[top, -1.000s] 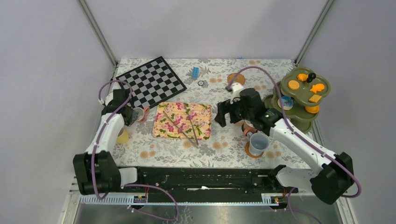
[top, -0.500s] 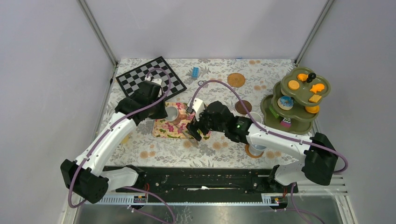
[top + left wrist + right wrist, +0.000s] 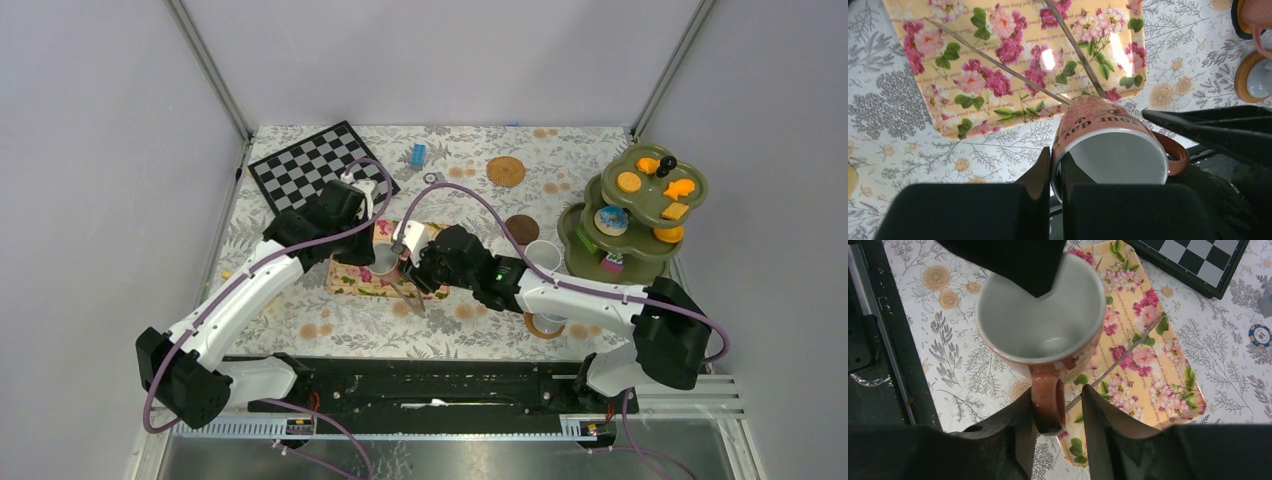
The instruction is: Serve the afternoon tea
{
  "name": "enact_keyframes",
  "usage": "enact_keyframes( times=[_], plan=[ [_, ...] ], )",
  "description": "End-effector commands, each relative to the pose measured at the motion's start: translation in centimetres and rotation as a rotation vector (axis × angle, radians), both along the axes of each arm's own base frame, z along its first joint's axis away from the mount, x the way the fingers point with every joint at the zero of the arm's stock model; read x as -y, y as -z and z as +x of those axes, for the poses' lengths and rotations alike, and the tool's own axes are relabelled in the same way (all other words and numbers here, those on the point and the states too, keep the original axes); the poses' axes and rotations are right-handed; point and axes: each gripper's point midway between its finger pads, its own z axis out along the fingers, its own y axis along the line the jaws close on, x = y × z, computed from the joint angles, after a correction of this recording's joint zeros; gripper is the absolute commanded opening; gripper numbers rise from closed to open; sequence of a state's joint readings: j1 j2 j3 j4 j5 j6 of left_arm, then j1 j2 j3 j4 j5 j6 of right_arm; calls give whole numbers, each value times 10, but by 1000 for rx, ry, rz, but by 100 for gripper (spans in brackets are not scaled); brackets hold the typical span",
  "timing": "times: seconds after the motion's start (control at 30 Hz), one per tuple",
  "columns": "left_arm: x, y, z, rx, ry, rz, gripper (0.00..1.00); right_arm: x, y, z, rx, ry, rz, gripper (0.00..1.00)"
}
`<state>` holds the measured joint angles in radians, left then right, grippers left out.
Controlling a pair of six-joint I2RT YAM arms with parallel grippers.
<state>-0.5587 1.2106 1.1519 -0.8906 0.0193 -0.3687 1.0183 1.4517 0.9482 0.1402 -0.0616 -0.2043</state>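
Okay, from the top camera I see both arms meeting in the middle of the frame, over the flowery tray [image 3: 360,283]. My left gripper [image 3: 372,252] holds the brown mug [image 3: 385,264] there, and my right gripper [image 3: 408,274] is right beside it. The mug hangs above the tray. The thin, shiny tongs [image 3: 410,298] lie on the tray. At the right of the frame is a green stand [image 3: 645,270] with three levels, and flat orange pastries [image 3: 629,182] sit on its top level. A round cream mug [image 3: 543,254] stands just left of the stand. A dark coaster [image 3: 521,229] lies near it, and a woven coaster [image 3: 506,171] lies higher up. A black and white checkerboard [image 3: 322,175] sits at the upper left.

From the left wrist camera, the mug fills the lower middle. It is smooth and white inside, pinkish brown outside, with writing on it. My left fingers [image 3: 1040,170] are pinched tight on its thin rim. The tray looks glossy, with pink flowers.

From the right wrist camera, I look down into the round mug. Its curved handle sits low in the middle, between my right fingers [image 3: 1020,430]. They stand apart, with a slim gap on one side of the handle. The tablecloth [image 3: 953,360] has grey leaf prints.
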Motion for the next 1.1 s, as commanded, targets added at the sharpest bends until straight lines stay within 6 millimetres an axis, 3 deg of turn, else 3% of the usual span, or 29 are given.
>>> enact_keyframes(
  times=[0.0,0.13,0.2,0.23,0.3,0.33,0.43,0.57,0.77,0.87,1.0,1.07],
  plan=[
    [7,-10,8,67,55,-4,0,-9,-10,5,80,-27,30,37],
    [15,-12,11,70,91,0,0,-12,-4,0,97,-80,28,27],
    [17,-14,16,76,90,12,0,-9,-6,8,115,-35,24,8],
    [17,-17,19,81,83,16,8,-6,-8,12,124,-2,24,0],
    [14,-30,29,124,40,26,50,2,-9,18,141,47,23,0],
    [12,-40,34,155,15,20,65,7,-8,19,148,65,19,0],
    [-1,-80,54,287,-93,32,97,42,-8,43,192,260,-7,0],
    [-26,-125,70,457,-236,35,99,114,-18,80,159,524,66,0],
    [-27,-134,74,568,-241,-17,99,213,-17,117,190,831,31,0],
    [-15,-125,73,577,-182,-58,99,236,-8,130,150,900,57,0],
    [10,-99,60,513,-42,-130,99,253,6,144,138,976,29,0],
    [11,-83,56,509,-18,-123,99,260,13,151,128,1003,23,0]
  ],
)
